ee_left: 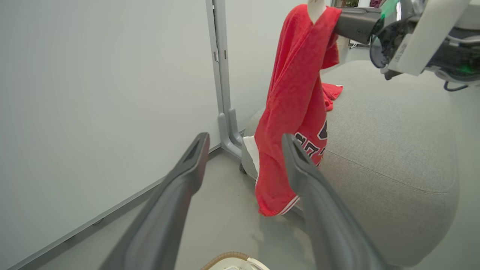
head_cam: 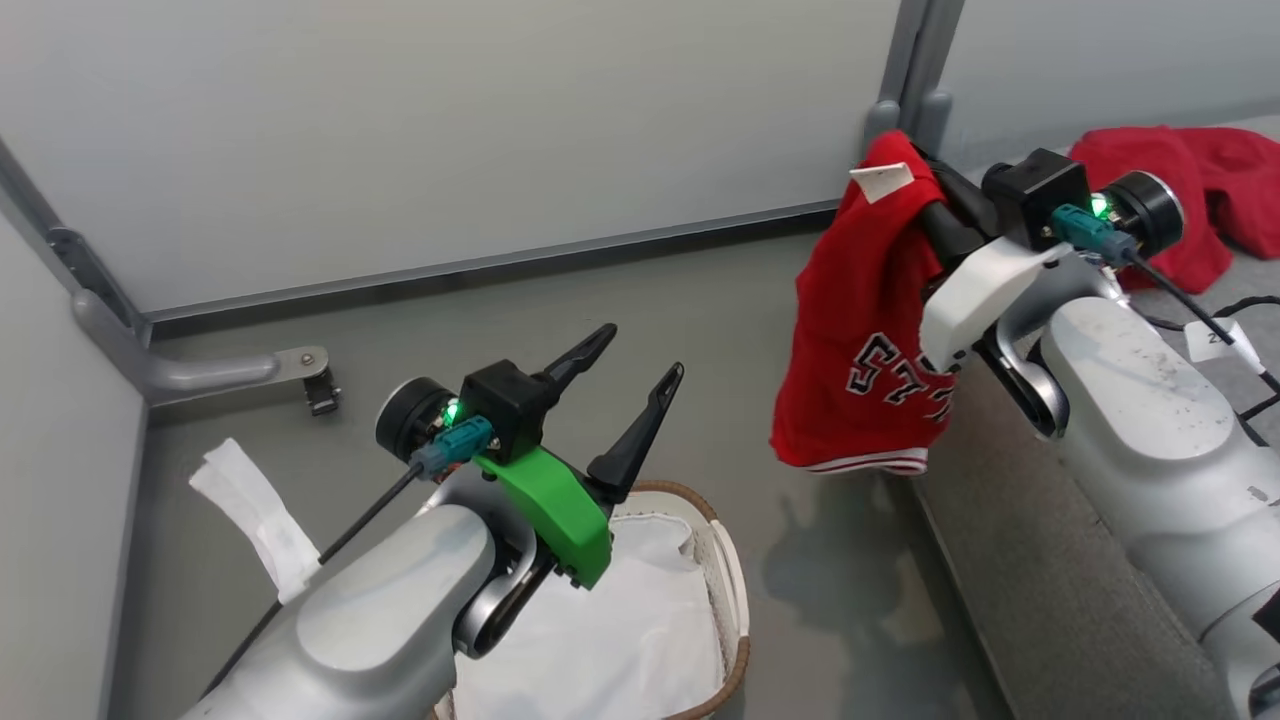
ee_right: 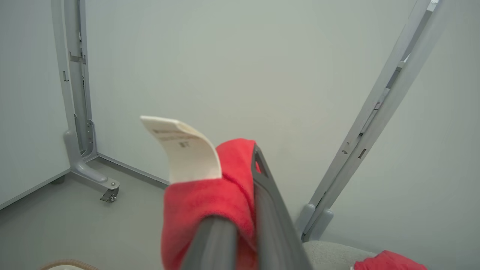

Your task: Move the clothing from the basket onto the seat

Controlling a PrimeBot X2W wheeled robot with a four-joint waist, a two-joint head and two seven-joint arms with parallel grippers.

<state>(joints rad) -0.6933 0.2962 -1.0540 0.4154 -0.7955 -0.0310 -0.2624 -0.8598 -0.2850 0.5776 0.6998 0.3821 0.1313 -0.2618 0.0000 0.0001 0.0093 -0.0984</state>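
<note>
My right gripper is shut on the red jersey, which hangs from it with black-and-white lettering and a white care tag on top. The jersey dangles over the floor just beside the grey seat's near edge. In the right wrist view the cloth wraps one finger of that gripper. A second red garment lies crumpled on the seat. My left gripper is open and holds nothing above the basket, where the white liner shows. The left wrist view shows its gripper pointing at the jersey.
Pale partition walls enclose the floor, with a grey post behind the jersey and a wheeled foot at the left. A white strip hangs on my left arm's cable, left of the basket. A black cable on my right arm hangs above the seat.
</note>
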